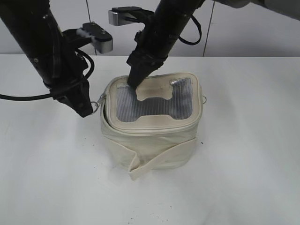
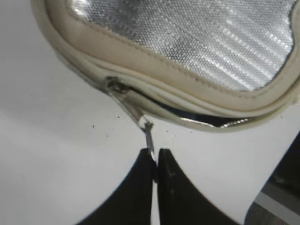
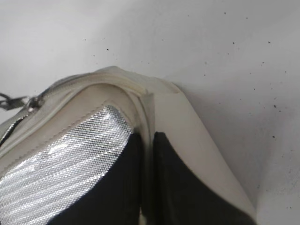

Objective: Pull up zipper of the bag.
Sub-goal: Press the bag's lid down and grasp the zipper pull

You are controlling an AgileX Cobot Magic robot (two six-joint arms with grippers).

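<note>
— Looking along the table point(image 1: 42, 178), we see the bag point(image 1: 150, 140) standing upright near the middle, lid on top, its strap band point(image 1: 159, 161) crossing the front side. Can we tell what is inside it?

— No. In the left wrist view a dark gap shows under the lid rim where the zipper point(image 2: 140, 96) lies unclosed, but nothing within can be made out.

— And our left gripper point(image 1: 86, 110)?

— It sits just beside the bag's left upper corner. The exterior view shows its tips, and the left wrist view shows the two black fingers point(image 2: 136, 187) pressed together on a small silver ring pull point(image 2: 149, 136), which runs taut from the slider at the corner.

— The right gripper point(image 1: 133, 80)?

— It comes down on the lid's back left corner. From outside we see only its dark tip touching the grey ribbed window point(image 1: 154, 105). The right wrist view shows more: its fingers point(image 3: 187, 187) drawn nearly together, with a fold of the cream lid rim point(image 3: 146, 136) pinched between them, one finger on the window, the other on the outer side.

— Anything else the wrist views miss?

— A second ring pull point(image 1: 206, 99) at the bag's right side, seen only from outside.
</note>
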